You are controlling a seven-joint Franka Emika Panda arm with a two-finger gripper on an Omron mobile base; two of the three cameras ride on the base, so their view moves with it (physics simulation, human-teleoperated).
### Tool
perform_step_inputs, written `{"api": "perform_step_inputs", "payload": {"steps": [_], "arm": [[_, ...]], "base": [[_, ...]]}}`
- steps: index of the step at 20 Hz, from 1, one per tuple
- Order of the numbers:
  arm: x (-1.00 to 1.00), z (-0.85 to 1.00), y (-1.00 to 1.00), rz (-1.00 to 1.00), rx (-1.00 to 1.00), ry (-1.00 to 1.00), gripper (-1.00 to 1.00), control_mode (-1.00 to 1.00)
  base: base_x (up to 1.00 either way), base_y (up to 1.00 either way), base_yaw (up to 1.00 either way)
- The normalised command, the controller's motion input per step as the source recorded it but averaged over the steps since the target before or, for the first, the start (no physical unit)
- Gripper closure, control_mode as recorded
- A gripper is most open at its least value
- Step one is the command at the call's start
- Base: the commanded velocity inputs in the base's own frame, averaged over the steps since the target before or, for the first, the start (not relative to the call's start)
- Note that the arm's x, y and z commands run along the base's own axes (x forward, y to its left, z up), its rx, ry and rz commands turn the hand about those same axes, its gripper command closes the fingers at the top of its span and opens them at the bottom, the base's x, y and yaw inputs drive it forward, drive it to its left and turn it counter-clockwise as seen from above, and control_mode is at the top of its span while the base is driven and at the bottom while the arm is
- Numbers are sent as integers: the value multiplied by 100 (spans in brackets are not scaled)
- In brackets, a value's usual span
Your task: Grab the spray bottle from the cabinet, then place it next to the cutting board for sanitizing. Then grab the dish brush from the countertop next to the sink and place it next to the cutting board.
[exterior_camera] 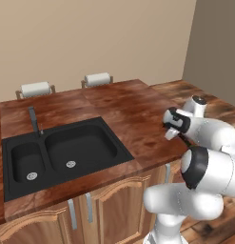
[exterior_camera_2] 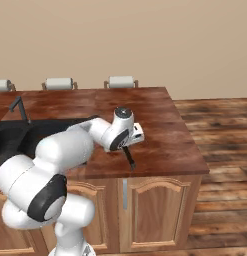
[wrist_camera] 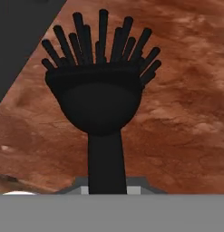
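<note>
Right base view: found the gripper (exterior_camera_2: 126,148) low over the countertop (exterior_camera_2: 160,135), close to the front edge. Saw it clenched on the dish brush (exterior_camera_2: 129,158), with the thin black brush hanging down and a bit tilted from the hand. Could not tell from there whether the tip touched the wood. Hand view: looked straight along the brush handle (wrist_camera: 107,158) up to the round black head and its bristles (wrist_camera: 100,41), all spread out like a fan. Saw red-brown wood behind the brush, and the brush seemed lifted off it. Could make out the grey fingertips, low on either side of the handle. Left base view: spotted the black sink (exterior_camera: 62,152) with one small bowl and one big bowl, well apart from the gripper, and a thin grey faucet (exterior_camera: 34,120) standing just behind it. Noticed two white paper rolls (exterior_camera: 35,89) at the far edge of the worktop, by the wall. Saw brown cupboard doors (exterior_camera_2: 160,210) under the worktop.
</note>
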Motion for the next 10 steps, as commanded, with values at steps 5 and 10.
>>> {"api": "perform_step_inputs", "payload": {"steps": [5, 10], "arm": [[-32, 100, 28, 24, -13, -32, 100, -100], [-54, 96, 30, 16, -4, -33, 100, -100]], "base": [[0, 0, 0], [0, 0, 0]]}}
